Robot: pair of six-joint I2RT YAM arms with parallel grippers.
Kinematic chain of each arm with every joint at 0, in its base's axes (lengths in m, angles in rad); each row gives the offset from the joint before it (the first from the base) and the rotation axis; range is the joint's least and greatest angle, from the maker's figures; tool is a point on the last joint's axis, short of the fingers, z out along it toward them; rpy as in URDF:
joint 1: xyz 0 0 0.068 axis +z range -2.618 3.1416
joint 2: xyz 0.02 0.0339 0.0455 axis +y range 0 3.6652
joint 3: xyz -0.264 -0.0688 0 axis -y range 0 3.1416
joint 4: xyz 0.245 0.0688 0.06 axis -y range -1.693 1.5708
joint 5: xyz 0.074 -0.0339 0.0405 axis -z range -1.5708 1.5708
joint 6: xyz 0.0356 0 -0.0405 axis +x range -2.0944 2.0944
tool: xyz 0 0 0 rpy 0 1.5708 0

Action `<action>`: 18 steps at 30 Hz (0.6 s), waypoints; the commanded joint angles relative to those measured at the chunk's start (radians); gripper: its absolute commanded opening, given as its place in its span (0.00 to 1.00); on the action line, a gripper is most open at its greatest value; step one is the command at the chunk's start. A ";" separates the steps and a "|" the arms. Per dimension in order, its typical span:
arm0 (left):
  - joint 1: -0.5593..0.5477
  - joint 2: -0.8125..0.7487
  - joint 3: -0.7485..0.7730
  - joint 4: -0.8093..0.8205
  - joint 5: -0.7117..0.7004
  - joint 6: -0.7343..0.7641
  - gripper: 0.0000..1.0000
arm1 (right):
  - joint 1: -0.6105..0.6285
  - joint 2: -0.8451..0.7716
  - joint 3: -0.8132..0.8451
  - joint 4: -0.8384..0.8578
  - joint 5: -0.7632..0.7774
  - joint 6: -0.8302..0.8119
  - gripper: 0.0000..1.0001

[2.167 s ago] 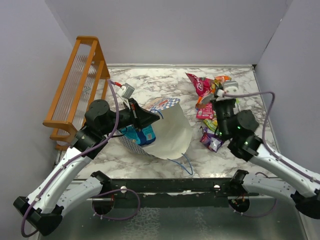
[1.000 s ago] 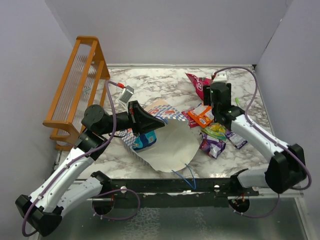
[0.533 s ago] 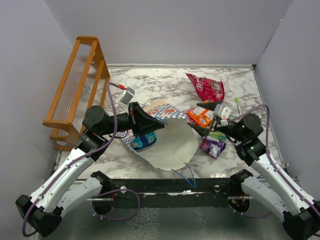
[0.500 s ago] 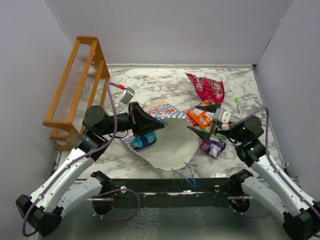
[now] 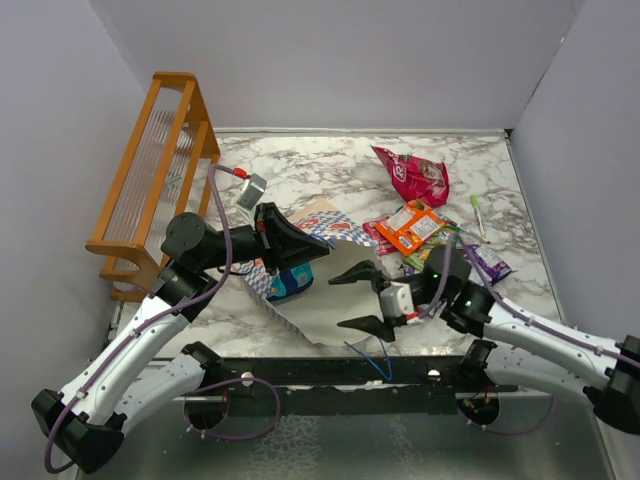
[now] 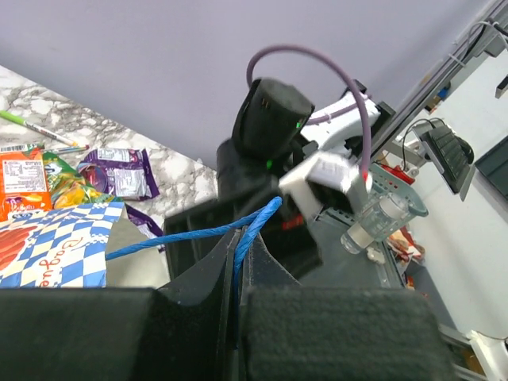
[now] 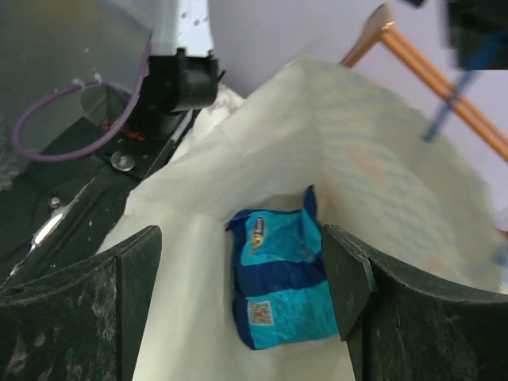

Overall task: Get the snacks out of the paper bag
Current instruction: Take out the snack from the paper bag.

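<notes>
The paper bag (image 5: pixel 335 290) lies on its side with its mouth facing the near edge. My left gripper (image 5: pixel 300 247) is shut on the bag's blue cord handle (image 6: pixel 198 235) and holds the upper side up. A blue snack packet (image 7: pixel 282 274) lies deep inside the bag (image 7: pixel 190 230). My right gripper (image 5: pixel 358 300) is open at the bag's mouth, and its fingers (image 7: pixel 119 305) are still short of the blue packet. Right of the bag on the table lie a pink-red packet (image 5: pixel 415 178), an orange one (image 5: pixel 418 225) and a purple one (image 5: pixel 487 262).
An orange wooden rack (image 5: pixel 150 170) stands along the left wall. The small grey object with a red tip (image 5: pixel 250 188) is the camera on my left wrist. A green pen (image 5: pixel 477 215) rests near the right wall. A second cord handle (image 5: pixel 368 352) trails toward the near table edge.
My right arm has swung from the pile of packets on the right down to the bag's mouth, and its jaws have opened. The left gripper has kept its hold on the handle.
</notes>
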 commanded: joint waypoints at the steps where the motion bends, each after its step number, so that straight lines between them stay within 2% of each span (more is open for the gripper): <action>1: -0.008 -0.009 0.008 0.090 0.054 -0.013 0.00 | 0.168 0.129 0.024 -0.067 0.311 -0.216 0.80; 6: -0.009 -0.001 0.001 0.092 0.087 0.002 0.00 | 0.221 0.345 0.041 0.038 0.506 -0.313 0.79; 10: -0.009 0.017 0.001 0.086 0.121 0.014 0.00 | 0.221 0.508 0.087 0.145 0.584 -0.390 0.81; 13: -0.011 0.028 0.007 0.080 0.138 0.021 0.00 | 0.222 0.621 0.156 0.169 0.612 -0.394 1.00; 18: -0.011 0.030 0.012 0.074 0.145 0.022 0.00 | 0.222 0.739 0.189 0.261 0.642 -0.408 1.00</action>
